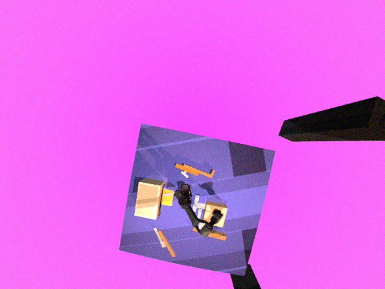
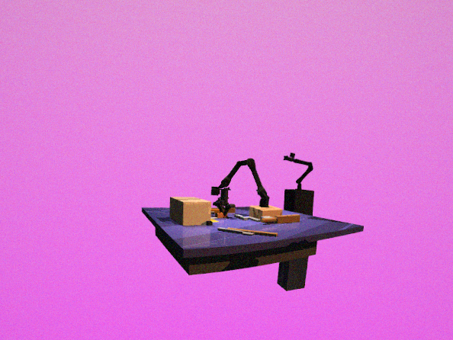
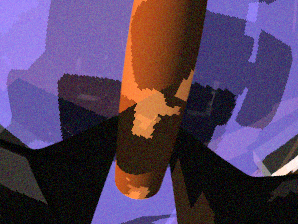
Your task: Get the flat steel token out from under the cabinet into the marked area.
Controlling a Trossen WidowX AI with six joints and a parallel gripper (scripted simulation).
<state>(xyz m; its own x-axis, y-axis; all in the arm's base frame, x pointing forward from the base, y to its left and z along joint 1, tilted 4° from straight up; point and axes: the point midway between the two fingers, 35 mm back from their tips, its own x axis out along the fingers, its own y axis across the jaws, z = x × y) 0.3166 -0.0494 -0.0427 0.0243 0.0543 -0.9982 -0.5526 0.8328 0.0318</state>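
The tan cabinet (image 1: 147,199) (image 2: 191,213) stands at the table's left side. The yellow marked area (image 1: 167,201) (image 2: 214,220) lies in front of it. My gripper (image 2: 226,215) (image 3: 145,127) is shut on an orange round handle (image 3: 161,55), low over the table, just off the marked area on the side away from the cabinet. The handle's far end is out of the wrist view. A pale strip (image 1: 168,194) crosses the marked area in the top view; I cannot tell whether it is part of the held tool or light. I cannot make out the steel token in any view.
An orange hooked piece (image 1: 194,170) and a small white piece (image 1: 185,172) lie to one side. An orange and grey stick (image 1: 166,241) (image 2: 248,232) lies opposite. A white branched piece (image 1: 199,205), a tan box (image 2: 265,212) and an orange block (image 2: 288,219) are near the arm's base.
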